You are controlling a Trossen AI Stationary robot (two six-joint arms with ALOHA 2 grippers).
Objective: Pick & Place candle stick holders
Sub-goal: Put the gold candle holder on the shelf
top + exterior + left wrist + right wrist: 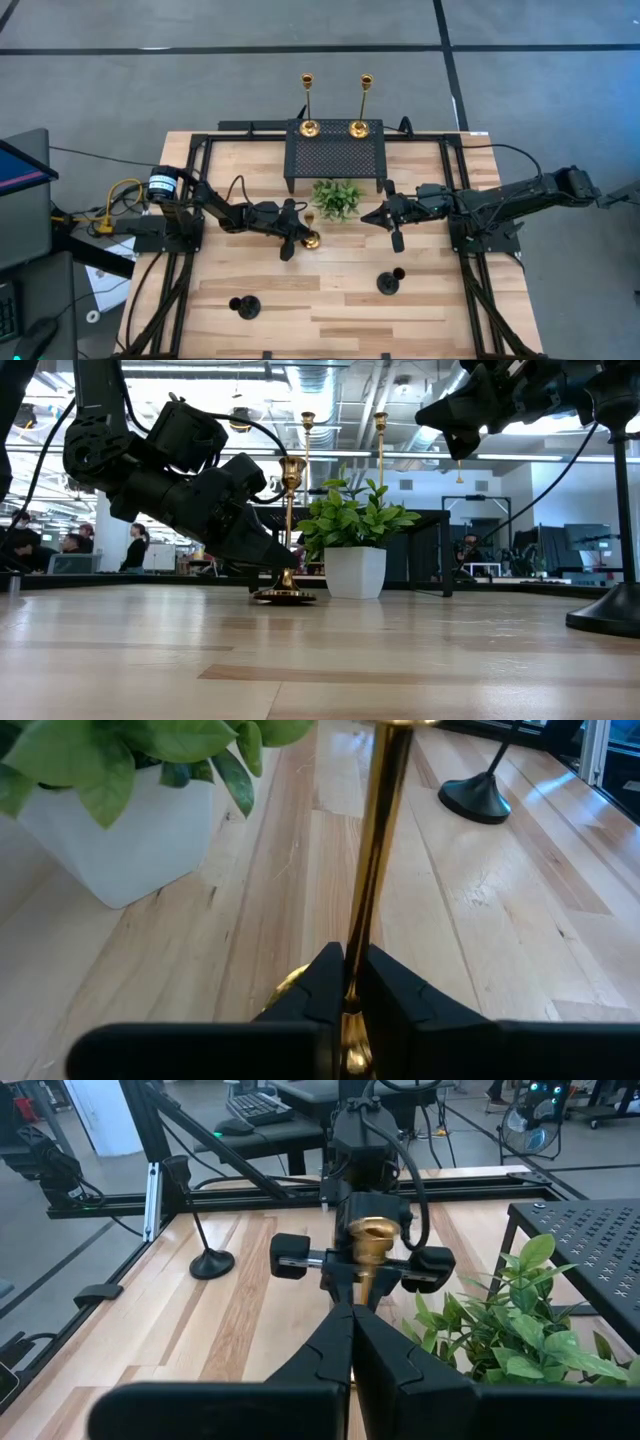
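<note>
Table (330,300): light wood, black frame.
Mesh stand (336,155): far centre, carrying two tall gold candle holders (308,128) (358,128).
Plant (337,198): white pot, mid-table.
Left gripper (350,982): low over the table just left of the plant, arm stretched flat, fingers clamped on the stem of the short gold candle holder (287,530); base on the wood, partly hidden.
Right gripper (388,218): raised right of the plant, fingers pressed together, empty.
Two black candle holders (244,306) (390,283): near side, well apart.
</note>
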